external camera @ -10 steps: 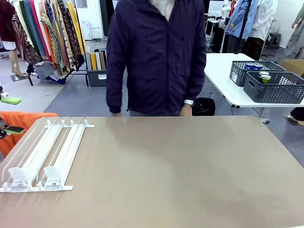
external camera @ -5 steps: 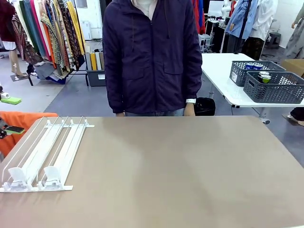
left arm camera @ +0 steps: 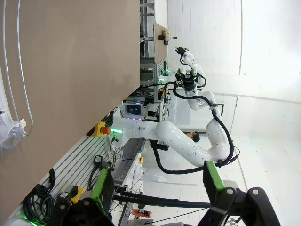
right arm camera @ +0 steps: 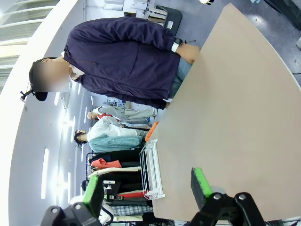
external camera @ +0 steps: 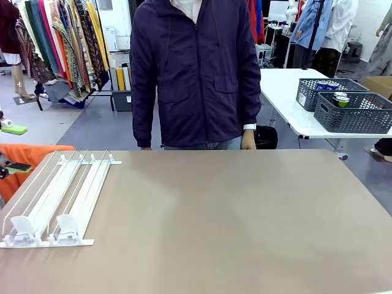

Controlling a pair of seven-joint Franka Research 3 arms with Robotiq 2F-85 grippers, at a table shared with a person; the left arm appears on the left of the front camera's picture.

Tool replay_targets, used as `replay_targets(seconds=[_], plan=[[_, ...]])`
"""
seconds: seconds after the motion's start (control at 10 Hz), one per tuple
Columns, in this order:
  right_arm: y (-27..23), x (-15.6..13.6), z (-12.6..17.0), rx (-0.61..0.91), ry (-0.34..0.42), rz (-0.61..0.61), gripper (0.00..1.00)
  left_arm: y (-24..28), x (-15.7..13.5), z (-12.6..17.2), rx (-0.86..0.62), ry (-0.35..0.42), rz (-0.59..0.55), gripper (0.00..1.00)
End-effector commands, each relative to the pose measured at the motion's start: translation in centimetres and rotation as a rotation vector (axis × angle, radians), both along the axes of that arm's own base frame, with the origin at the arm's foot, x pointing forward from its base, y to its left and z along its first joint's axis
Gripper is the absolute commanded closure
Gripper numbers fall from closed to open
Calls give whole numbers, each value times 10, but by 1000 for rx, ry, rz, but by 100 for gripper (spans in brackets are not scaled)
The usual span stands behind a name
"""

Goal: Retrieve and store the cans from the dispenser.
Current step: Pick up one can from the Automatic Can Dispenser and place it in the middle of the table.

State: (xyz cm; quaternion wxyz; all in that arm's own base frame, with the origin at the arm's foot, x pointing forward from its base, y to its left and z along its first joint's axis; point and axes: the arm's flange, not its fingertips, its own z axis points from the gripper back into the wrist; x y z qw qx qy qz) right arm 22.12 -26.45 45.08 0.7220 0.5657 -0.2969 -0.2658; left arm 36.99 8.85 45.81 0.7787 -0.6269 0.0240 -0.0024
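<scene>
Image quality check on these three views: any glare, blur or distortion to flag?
Front view: sharp and evenly lit, a soft shadow of the person on the far part of the table. Left wrist view: rolled sideways, the bright white wall washed out, the left hand crisp. Right wrist view: strong wide-angle bending of the table edge, the right hand slightly soft.

The dispenser (external camera: pixel 58 199) just reaches the front view's left edge, with both its lanes in view, and in the left wrist view only a few rails and one pusher block (left arm camera: pixel 10 134) show at the picture's left edge. Beyond the dispenser, on the far white table, the grey baskets (external camera: pixel 352 112) hold cans (external camera: pixel 340 99) too small to read, and their lower parts are hidden behind the basket walls. The person (external camera: pixel 196 73) behind the surface (external camera: pixel 233 220) is cut off at the top edge, legs hidden by the surface.
</scene>
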Motion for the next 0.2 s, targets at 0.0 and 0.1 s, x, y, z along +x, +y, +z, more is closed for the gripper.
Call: replay_targets(seconds=[0.0,0.1], plan=[[-2,1,1,-17,-21,8,0,0,-2,1,-13,-10,-4,0],[-2,1,1,-17,-21,8,0,0,-2,1,-13,-10,-4,0]])
